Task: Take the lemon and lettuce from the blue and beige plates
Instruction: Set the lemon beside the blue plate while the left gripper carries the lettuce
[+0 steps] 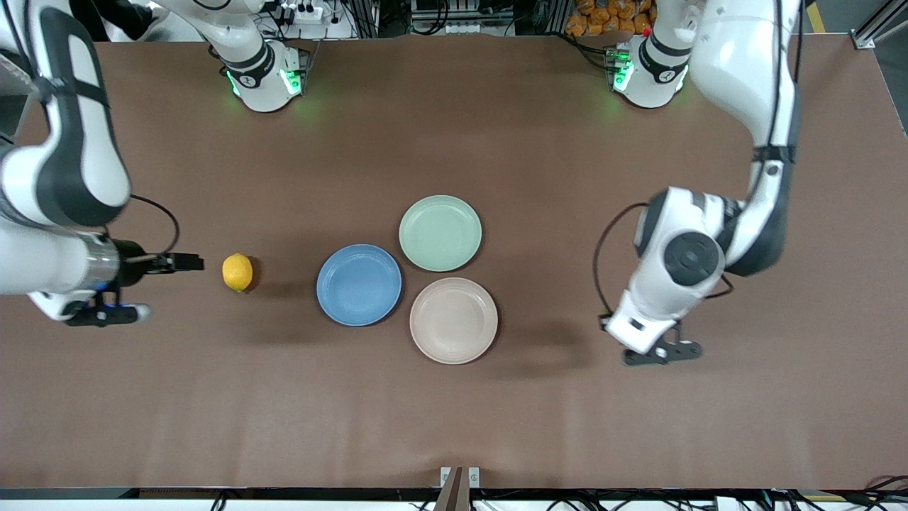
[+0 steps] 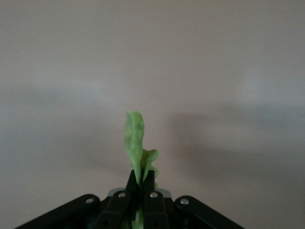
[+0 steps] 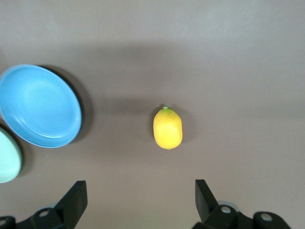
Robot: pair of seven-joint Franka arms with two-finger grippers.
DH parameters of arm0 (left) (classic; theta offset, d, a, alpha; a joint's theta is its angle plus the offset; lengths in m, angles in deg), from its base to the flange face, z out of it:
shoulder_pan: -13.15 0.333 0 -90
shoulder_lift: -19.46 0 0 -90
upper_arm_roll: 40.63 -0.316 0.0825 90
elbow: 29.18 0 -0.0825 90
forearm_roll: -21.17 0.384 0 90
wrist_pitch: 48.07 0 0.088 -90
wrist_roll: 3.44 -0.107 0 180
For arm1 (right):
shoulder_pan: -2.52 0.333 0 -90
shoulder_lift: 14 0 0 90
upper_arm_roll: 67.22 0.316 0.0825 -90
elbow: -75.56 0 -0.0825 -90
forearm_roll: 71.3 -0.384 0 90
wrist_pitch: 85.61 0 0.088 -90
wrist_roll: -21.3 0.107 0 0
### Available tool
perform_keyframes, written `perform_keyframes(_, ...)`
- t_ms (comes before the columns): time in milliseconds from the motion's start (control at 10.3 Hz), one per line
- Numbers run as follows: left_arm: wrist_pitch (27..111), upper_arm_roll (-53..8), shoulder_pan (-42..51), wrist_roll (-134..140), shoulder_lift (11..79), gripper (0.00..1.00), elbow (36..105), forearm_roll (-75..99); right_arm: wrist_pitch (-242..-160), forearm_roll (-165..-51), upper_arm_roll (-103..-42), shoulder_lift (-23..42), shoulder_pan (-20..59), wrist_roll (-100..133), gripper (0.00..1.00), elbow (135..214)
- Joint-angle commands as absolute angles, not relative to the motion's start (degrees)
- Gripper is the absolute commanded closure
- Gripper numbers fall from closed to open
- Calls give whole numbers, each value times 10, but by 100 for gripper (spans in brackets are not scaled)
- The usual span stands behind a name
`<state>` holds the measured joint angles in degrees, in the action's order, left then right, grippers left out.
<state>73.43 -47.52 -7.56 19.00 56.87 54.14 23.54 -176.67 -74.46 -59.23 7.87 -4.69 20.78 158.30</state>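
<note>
Fingers of left gripper (image 2: 139,183) pinch lettuce (image 2: 135,143); right gripper (image 3: 141,196) spread (lemon (image 1: 237,272) on table); blue plate (image 1: 359,285), beige plate (image 1: 453,320) bare.

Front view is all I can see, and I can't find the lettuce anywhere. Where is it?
Observer: The left wrist view shows it. The lettuce is pinched in the left gripper, over bare table toward the left arm's end.
Operator: Is the other claw holding the lemon?
Observer: No. In the right wrist view the right gripper is open, up over the table. The lemon lies on the table, touching neither finger.
Operator: Does the lemon have a stem?
Observer: Only a tiny green nub at one end, seen from the right wrist.
</note>
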Motion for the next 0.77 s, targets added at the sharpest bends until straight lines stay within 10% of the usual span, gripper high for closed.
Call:
perform_keyframes(0, 737, -468, -22, 147, 597, 62, 536, 222, -1753, -744, -586, 18, -48, 240, 0, 1576)
perform_keyframes(97, 736, -468, -19, 132, 595, 14, 536, 220, -1742, -744, -586, -8, -43, 262, 0, 1576)
perform_keyframes(194, 731, -468, -19, 136, 588, 0, 533, 219, -1725, -744, -587, -22, -35, 294, 0, 1576)
perform_keyframes(677, 646, -468, -36, 133, 486, 0, 528, 227, -1680, -710, -623, -86, 42, 326, 0, 1591)
